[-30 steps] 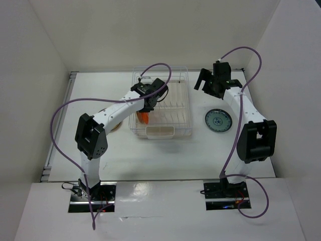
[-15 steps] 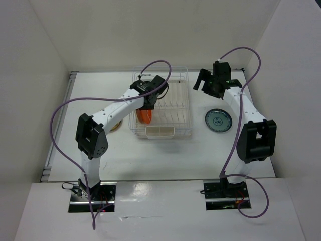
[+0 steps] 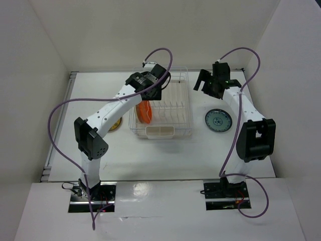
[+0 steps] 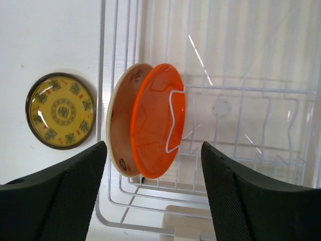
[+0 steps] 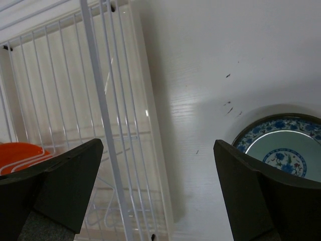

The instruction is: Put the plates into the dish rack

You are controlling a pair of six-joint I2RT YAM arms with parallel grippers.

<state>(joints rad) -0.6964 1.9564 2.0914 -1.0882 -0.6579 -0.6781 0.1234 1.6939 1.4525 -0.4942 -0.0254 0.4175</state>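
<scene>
My left gripper [image 4: 153, 193] hangs above the left side of the dish rack [image 4: 241, 90], its jaws spread wide and holding nothing. Below, seen between my fingers [image 4: 60, 196] and clear of them, the orange plate [image 4: 153, 125] stands on edge in the rack with a wire loop across its face. A beige plate [image 4: 116, 125] stands just behind it. The yellow plate [image 4: 60, 110] lies flat on the table [image 4: 45, 40], left of the rack. My right gripper [image 5: 158, 191], also wide and empty, hovers by the rack's right edge, with the blue-green plate [image 5: 281, 150] flat on the table nearby.
</scene>
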